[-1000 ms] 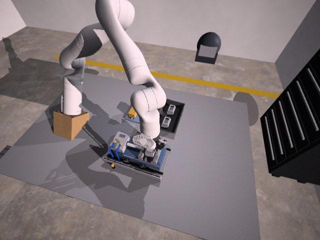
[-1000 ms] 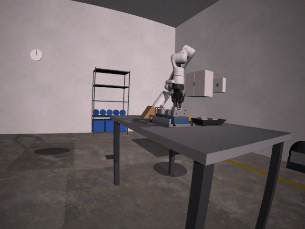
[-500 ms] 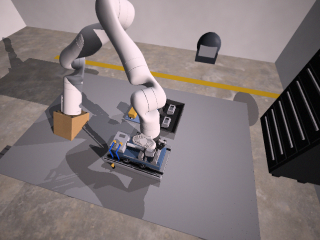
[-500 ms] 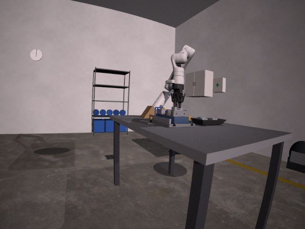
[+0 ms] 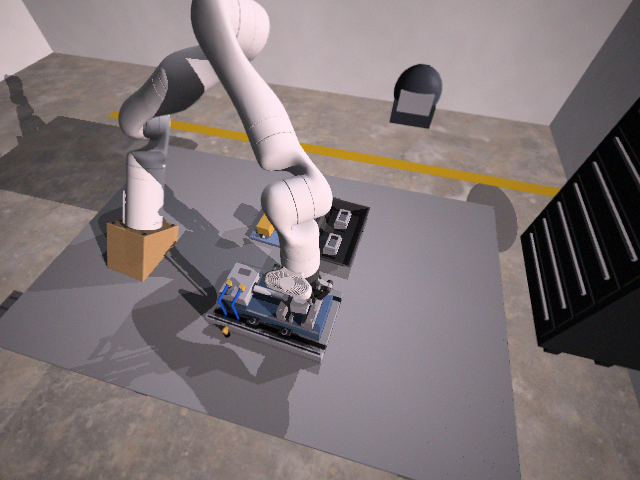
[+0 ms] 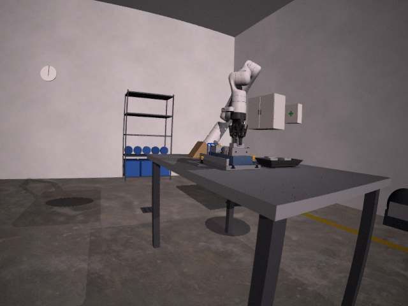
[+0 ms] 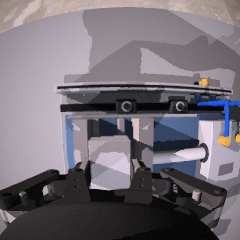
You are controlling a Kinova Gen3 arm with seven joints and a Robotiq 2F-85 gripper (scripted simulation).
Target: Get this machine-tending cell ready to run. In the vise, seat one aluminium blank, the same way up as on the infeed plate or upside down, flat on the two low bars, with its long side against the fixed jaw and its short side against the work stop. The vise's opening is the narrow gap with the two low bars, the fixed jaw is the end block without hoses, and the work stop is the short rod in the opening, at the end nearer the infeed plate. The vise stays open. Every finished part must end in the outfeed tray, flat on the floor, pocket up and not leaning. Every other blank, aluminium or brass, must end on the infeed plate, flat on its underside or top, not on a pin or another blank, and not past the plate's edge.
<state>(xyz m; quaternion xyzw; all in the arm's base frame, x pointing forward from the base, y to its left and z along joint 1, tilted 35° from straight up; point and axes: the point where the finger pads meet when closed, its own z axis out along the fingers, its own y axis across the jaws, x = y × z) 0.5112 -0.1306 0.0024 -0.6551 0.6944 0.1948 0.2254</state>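
Directly beneath the black two-finger gripper [image 7: 111, 175], the blue-bodied machine vise [image 5: 316, 316] sits on the grey table top [image 5: 413, 310], and the white arm comes straight down over it. The gripper is clamped on a pale grey rectangular aluminium blank [image 7: 109, 161], one finger [image 7: 78, 176] on each of its opposite faces. In the wrist view the blank hangs within the vise's opening, with two low grey bars [image 7: 145, 131] running away beyond it toward a dark rail that carries two round bolt heads [image 7: 127, 105]. Whether the blank already touches the bars cannot be told.

To the right of the gripper in that view stands a light grey end block [image 7: 220, 150] with blue hoses [image 7: 226, 112] and yellow fittings, and a pale rod [image 7: 177, 155] reaches from it toward the blank.

Beyond the gripper in the top view lies a black rectangular outfeed tray [image 5: 359, 227]. It holds two light grey finished parts [image 5: 342, 218], each showing a darker pocket on top, lying flat and apart from one another. Just beside the tray, mostly hidden by the arm's wrist, a blue infeed plate [image 5: 256, 235] carries a yellow brass block [image 5: 265, 223].
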